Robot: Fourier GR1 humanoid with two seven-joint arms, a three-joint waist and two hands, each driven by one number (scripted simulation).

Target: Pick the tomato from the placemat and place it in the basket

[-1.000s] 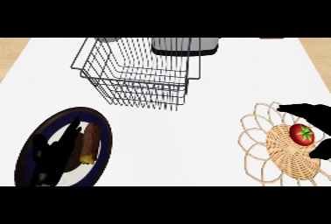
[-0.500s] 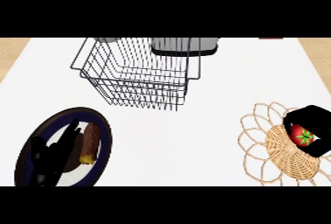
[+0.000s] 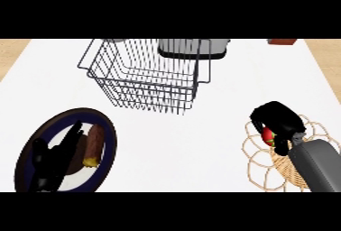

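Right hand closed over the tomato above the placemat, lower right of the frame.

You see the right hand curled down round the tomato, its fingers wrapped over the top so that only a red sliver with a green patch shows at the hand's left side; the tomato is round, and you cannot tell which way its stem points or any long axis. It is held above the woven placemat, well apart from the wire basket standing upright at upper centre. At lower left, the left hand lies with straight, relaxed fingers over a dark-rimmed plate, beside a brown item on that plate.
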